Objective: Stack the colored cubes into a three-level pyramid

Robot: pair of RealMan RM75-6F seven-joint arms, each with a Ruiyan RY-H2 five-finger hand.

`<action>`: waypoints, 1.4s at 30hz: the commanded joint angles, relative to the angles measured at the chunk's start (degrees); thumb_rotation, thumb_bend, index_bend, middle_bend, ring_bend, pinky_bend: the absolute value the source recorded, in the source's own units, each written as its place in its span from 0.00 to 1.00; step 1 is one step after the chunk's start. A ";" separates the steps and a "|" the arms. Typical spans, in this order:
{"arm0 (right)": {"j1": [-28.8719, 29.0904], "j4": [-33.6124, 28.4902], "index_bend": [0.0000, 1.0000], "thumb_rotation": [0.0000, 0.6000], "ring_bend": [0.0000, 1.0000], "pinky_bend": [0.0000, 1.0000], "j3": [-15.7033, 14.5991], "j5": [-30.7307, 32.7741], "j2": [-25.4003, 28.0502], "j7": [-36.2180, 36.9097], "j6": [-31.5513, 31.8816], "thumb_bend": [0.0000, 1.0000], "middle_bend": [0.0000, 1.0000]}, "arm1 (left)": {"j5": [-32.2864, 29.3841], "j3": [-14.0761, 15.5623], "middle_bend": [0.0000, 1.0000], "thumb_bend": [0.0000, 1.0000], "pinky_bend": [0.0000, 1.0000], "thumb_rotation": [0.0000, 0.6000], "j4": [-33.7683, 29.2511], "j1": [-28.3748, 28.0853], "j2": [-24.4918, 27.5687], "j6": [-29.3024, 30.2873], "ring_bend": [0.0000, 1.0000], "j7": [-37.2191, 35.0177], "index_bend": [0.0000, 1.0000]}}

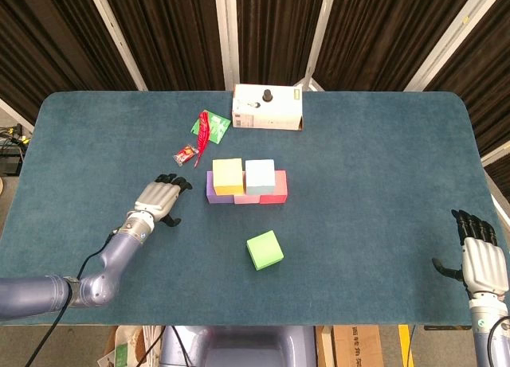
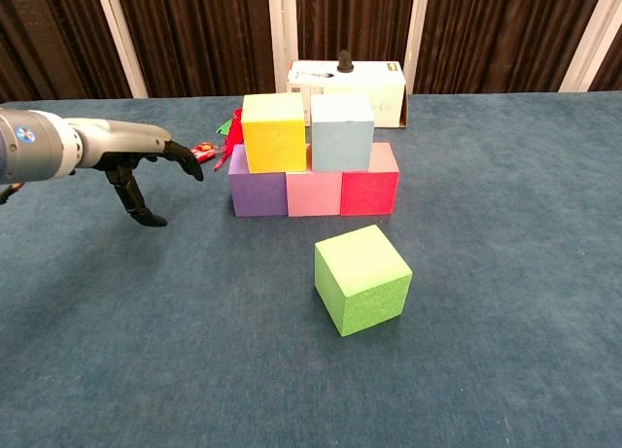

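Five cubes form two finished levels on the blue surface. The bottom row holds a purple cube [image 2: 257,192], a pink cube [image 2: 312,193] and a red cube [image 2: 370,189], touching side by side. On them sit a yellow cube [image 2: 273,132], over the purple and pink ones, and a light blue cube [image 2: 341,132], over the pink and red ones, the two just beside each other. The left hand's fingers [image 2: 183,157] hover apart from the purple cube, on its outer side. A green cube [image 2: 361,278] lies alone on the surface in front of the stack, turned slightly askew, well apart from those fingers.
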 commanded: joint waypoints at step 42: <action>0.06 -0.03 0.07 1.00 0.00 0.00 0.08 0.78 0.42 0.30 -0.57 0.24 0.08 | 6.83 -4.61 0.08 0.35 0.00 1.00 -3.05 0.60 0.16 1.22 0.00 -4.60 0.12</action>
